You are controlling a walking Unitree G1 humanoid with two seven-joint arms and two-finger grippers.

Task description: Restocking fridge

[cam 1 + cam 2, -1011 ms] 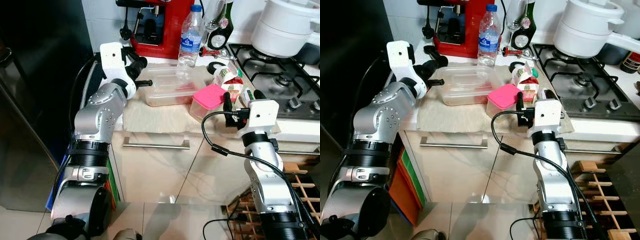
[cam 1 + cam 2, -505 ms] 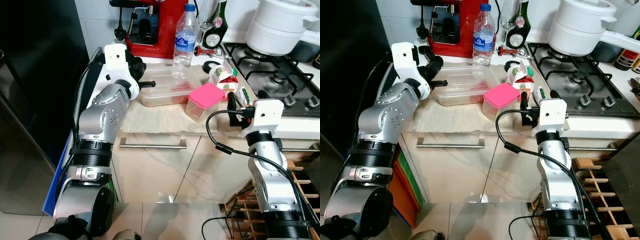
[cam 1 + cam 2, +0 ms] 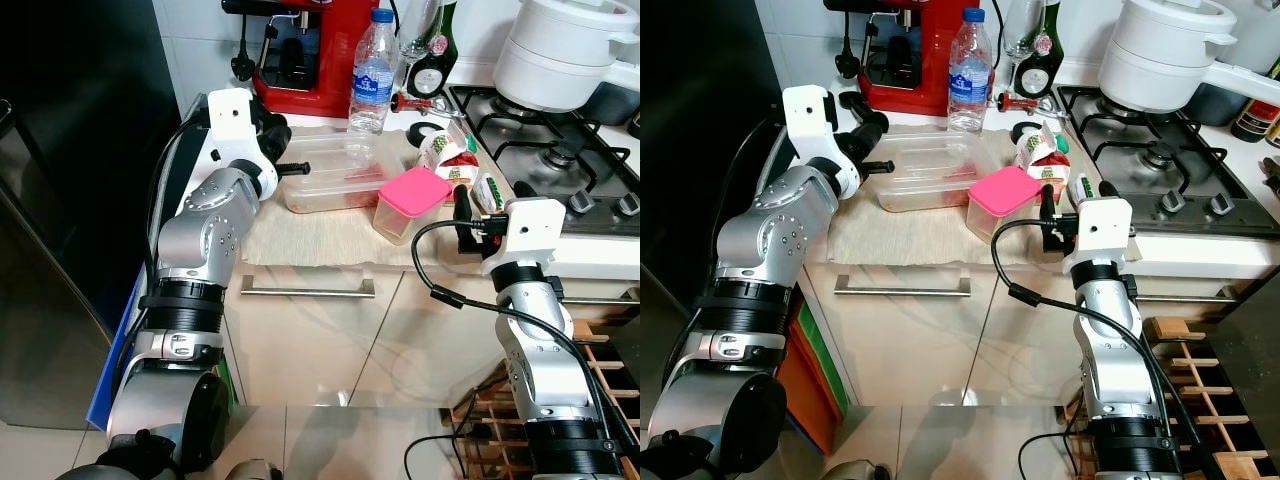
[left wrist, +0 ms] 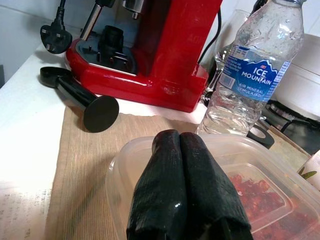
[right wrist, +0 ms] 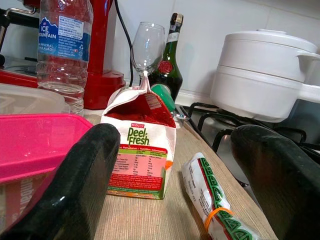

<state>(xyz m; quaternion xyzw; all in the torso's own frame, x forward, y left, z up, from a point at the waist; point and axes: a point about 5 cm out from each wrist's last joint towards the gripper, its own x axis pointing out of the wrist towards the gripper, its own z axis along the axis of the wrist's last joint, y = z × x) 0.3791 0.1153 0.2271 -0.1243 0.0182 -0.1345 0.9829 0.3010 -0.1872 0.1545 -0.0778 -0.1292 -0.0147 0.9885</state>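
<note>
Head camera steadied since a moment ago, approach done: left gripper [image 4: 186,192] jaws closed, empty, over clear food container [image 3: 340,175]; right gripper [image 3: 478,213] jaws wide open beside pink-lidded tub [image 3: 410,202] near table front edge.

On my tabletop, the water bottle [image 4: 260,65] wears a blue label reading "ICE MOUNTAIN" and, below it, "AIR MINERAL". The torn red-and-white packet [image 5: 141,150] reads "Peel Fresh"; its smaller print is too fine for me to read.
</note>
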